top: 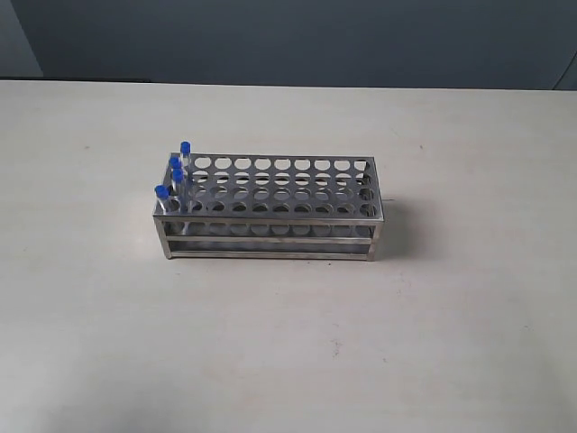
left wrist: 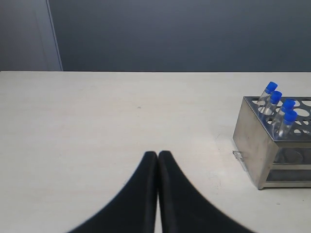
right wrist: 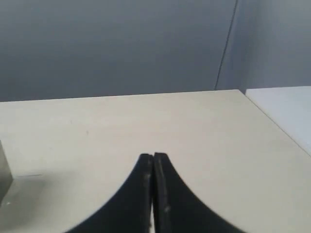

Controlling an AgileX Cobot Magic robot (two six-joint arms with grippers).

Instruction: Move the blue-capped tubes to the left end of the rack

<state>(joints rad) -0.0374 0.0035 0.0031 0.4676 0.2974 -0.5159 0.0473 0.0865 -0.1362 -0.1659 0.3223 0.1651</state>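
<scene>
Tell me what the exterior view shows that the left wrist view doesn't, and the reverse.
Only the exterior view shows the whole rack, out to its right end. Only the left wrist view shows the left gripper, jaws shut, above the table and apart from the rack. Both show the four blue-capped tubes standing at the rack's left end, and the pale table around it.

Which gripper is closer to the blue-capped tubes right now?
Left. The left gripper faces the rack end holding the blue-capped tubes. The right gripper view catches only a sliver of the rack, no tubes.
</scene>
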